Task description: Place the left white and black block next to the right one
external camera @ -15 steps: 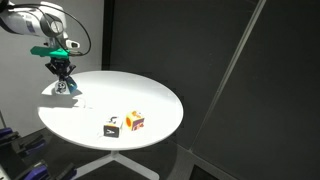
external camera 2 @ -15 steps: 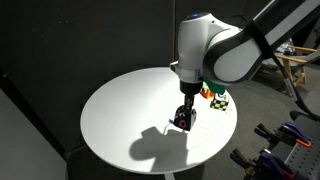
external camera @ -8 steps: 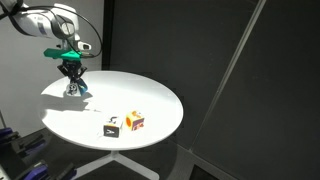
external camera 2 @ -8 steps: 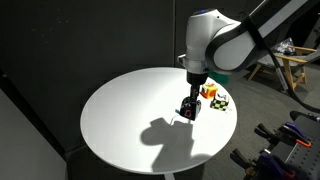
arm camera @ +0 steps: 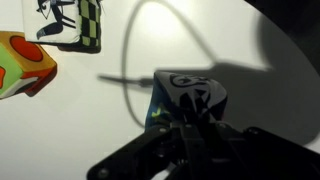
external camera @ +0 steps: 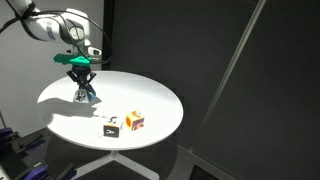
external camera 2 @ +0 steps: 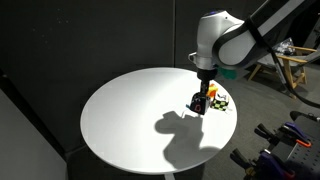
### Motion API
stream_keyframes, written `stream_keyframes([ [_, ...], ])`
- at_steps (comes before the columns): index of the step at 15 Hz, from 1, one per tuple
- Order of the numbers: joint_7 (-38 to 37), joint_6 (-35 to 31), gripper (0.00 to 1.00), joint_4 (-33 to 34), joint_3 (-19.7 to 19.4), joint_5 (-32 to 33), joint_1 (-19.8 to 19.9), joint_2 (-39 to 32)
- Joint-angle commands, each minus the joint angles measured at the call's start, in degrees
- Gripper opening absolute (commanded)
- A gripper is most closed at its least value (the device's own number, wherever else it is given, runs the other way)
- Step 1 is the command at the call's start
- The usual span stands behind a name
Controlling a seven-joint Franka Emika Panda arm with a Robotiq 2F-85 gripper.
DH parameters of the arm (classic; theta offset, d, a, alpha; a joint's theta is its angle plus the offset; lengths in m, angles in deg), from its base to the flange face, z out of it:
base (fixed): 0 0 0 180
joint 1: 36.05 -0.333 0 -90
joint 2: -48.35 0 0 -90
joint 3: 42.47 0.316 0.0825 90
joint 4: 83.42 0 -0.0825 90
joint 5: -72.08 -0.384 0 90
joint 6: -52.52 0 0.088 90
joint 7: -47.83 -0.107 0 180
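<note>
Fingers pinched on the left white and black block (arm camera: 190, 95), the gripper (external camera: 84, 96) has swung from the frame's upper left toward the right one (external camera: 111, 127), seemingly well clear of the table (external camera: 150, 95), delivery nearing.

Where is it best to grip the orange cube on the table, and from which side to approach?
Come from straight above and close on two opposite upright faces of the orange cube. It sits flat on the table, top free. Probably choose the pair not facing the white-topped cube close beside it.
</note>
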Motion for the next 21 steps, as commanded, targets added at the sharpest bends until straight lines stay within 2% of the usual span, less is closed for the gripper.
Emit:
stream_keyframes([
  [1, 0.40, -0.34, 0.04, -1.80, -1.04, 0.55, 1.33, 2.29],
  [2, 0.16, 0.14, 0.11, -0.25, -0.54, -0.03, 0.88, 0.23],
  [11, 0.15, 0.13, 0.11, -0.35, -0.92, -0.02, 1.19, 0.40],
  [12, 0.87, -0.37, 0.03, -0.55, -0.88, 0.32, 1.21, 0.63],
  [21, 9.88, -1.20, 0.03, 1.09, -1.08, -0.53, 3.10, -1.13],
])
